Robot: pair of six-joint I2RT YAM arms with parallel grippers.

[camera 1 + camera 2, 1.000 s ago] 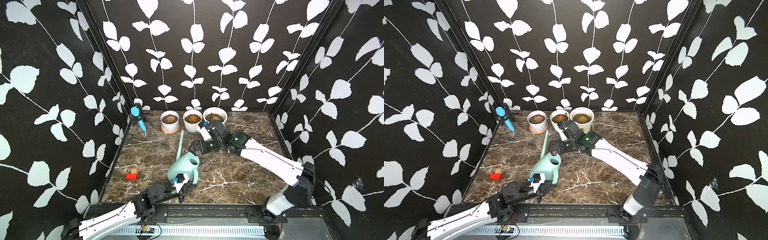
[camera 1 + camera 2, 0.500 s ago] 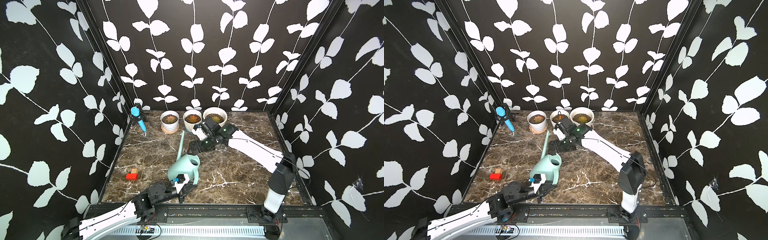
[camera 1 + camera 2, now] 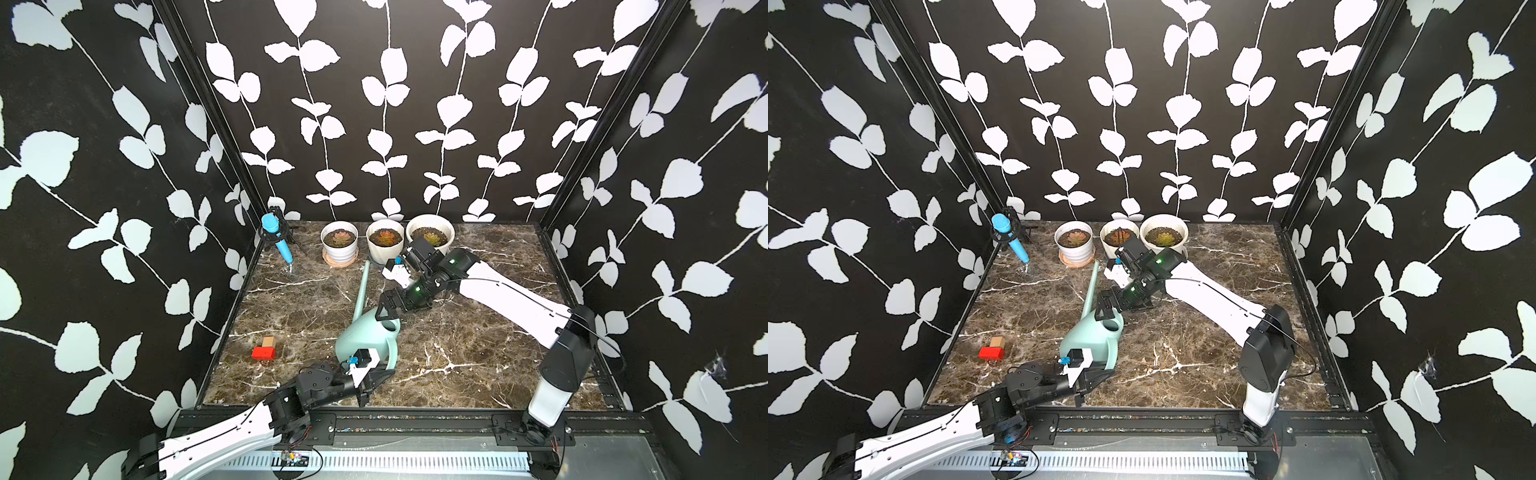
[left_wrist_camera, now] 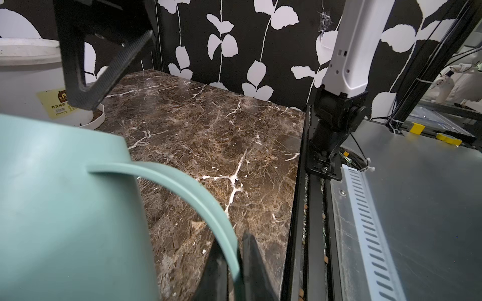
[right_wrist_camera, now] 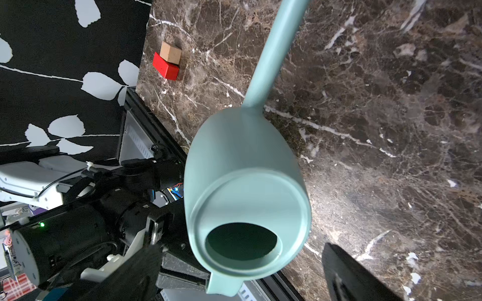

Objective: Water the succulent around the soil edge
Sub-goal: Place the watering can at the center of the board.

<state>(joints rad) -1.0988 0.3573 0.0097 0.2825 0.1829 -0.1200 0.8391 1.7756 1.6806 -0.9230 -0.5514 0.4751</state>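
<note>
On the desk (image 3: pixel 478 353), succulents (image 3: pixel 341 238) are held in three pots (image 3: pixel 338 251); the watering can (image 3: pixel 365 336) is pinched by the left pincer (image 3: pixel 380 374); the right pincer (image 3: pixel 388 307) is spread.

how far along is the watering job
Done: the left pincer is shut on the handle of the watering can. In hand: the right pincer stands open astride the can's top, not gripping. Left: the spout points toward the three succulent pots but is over none, so pouring around the soil edge remains.
</note>
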